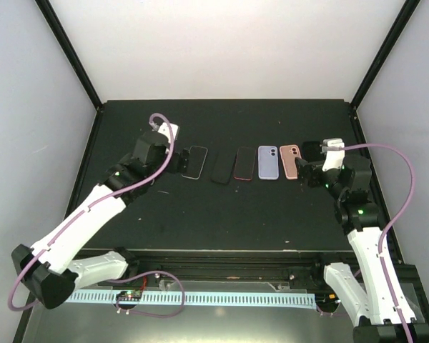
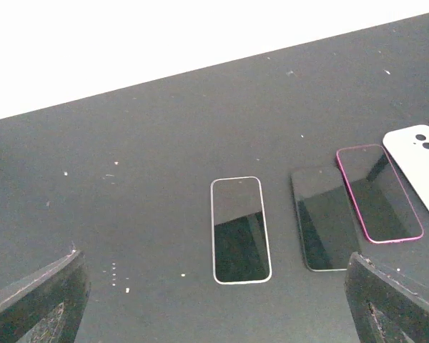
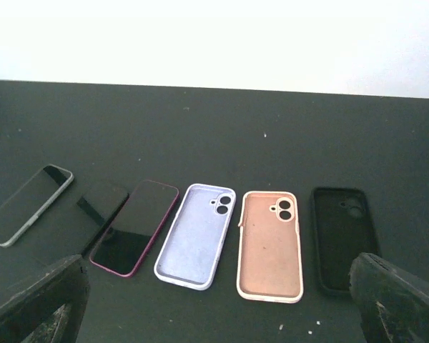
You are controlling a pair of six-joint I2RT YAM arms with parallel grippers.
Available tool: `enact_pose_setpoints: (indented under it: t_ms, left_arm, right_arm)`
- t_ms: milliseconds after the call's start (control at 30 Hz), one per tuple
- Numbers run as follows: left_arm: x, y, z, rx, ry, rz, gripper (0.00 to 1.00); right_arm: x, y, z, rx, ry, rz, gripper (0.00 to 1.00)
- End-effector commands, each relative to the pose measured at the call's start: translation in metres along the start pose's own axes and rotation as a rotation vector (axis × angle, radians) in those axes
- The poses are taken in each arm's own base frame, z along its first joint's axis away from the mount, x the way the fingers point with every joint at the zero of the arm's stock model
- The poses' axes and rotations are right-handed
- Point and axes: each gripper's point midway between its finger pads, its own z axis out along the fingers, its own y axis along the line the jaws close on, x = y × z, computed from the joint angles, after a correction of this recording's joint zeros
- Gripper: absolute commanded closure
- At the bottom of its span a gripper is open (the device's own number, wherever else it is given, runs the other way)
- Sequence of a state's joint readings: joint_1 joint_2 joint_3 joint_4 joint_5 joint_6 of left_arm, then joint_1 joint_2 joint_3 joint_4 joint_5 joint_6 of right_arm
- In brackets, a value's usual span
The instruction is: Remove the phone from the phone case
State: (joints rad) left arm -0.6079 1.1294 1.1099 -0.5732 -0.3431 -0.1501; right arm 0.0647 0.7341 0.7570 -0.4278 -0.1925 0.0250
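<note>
phone (image 1: 244, 164) looks thin, hard and slippery, so pinch its long edges; left hand (image 1: 179, 163) and right hand (image 1: 305, 165) are wide, empty.

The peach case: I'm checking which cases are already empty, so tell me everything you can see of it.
The peach case lies flat on the dark table, hollow side up and empty. It looks matte and soft, with a paler rim and a two-hole camera cutout at its far end. It sits between a lilac case and a black case, seemingly touching neither.
</note>
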Motion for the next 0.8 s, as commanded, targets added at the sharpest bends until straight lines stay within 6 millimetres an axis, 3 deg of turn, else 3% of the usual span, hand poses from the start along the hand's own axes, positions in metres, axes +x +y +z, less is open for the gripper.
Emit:
enact_pose_setpoints:
  t_ms: [0,267,333,433,500,567,767]
  left_arm:
    - [-0.005,0.015,-0.01,-0.012,-0.046,-0.002,0.01]
    - [-0.007,0.036,-0.034,-0.065,-0.205,-0.063,0.01]
    - [-0.003,0.041,-0.035,-0.085,-0.23,-0.063,0.01]
    - [0.004,0.042,-0.033,-0.093,-0.258,-0.04,0.01]
    - [0.005,0.045,-0.032,-0.114,-0.246,-0.028,0.01]
    - [0.006,0.049,-0.032,-0.137,-0.238,-0.024,0.01]
    - [0.008,0.05,-0.03,-0.148,-0.22,-0.009,0.01]
  right_arm:
    - [-0.02,-0.002,-0.001,0.004,-0.07,0.094,0.0]
    - [-0.079,0.007,-0.017,-0.042,-0.2,0.131,0.0]
    - [-0.077,0.008,-0.013,-0.055,-0.213,0.147,0.0]
    - [-0.054,0.007,0.003,-0.064,-0.207,0.072,0.0]
    - [-0.046,-0.009,0.007,0.031,-0.202,0.048,0.0]
    - [-0.046,-0.021,0.006,0.096,-0.187,0.075,0.0]
    - [-0.054,-0.008,0.0,0.025,-0.183,0.112,0.0]
